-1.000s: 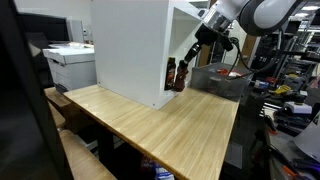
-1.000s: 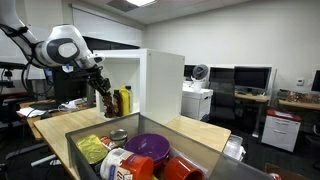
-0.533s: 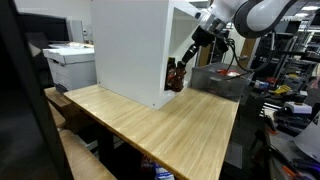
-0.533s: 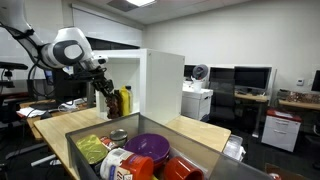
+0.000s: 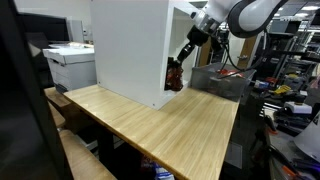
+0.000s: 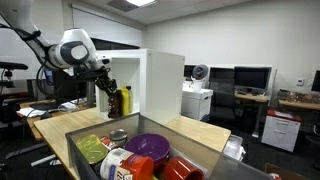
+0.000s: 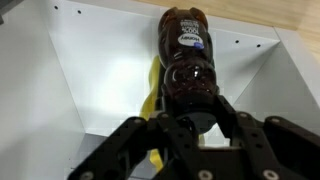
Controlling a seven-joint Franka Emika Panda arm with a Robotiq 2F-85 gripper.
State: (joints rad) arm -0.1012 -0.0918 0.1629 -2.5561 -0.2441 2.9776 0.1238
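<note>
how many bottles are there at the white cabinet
2. A dark brown bottle held in the tool at the open side of the cabinet, and a yellow bottle right beside it. Others may be hidden inside the cabinet.

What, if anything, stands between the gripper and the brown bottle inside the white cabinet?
Nothing visible does: the gripper is shut on the cap end of the brown bottle. A yellow bottle stands close beside it inside the white cabinet, not between them.
</note>
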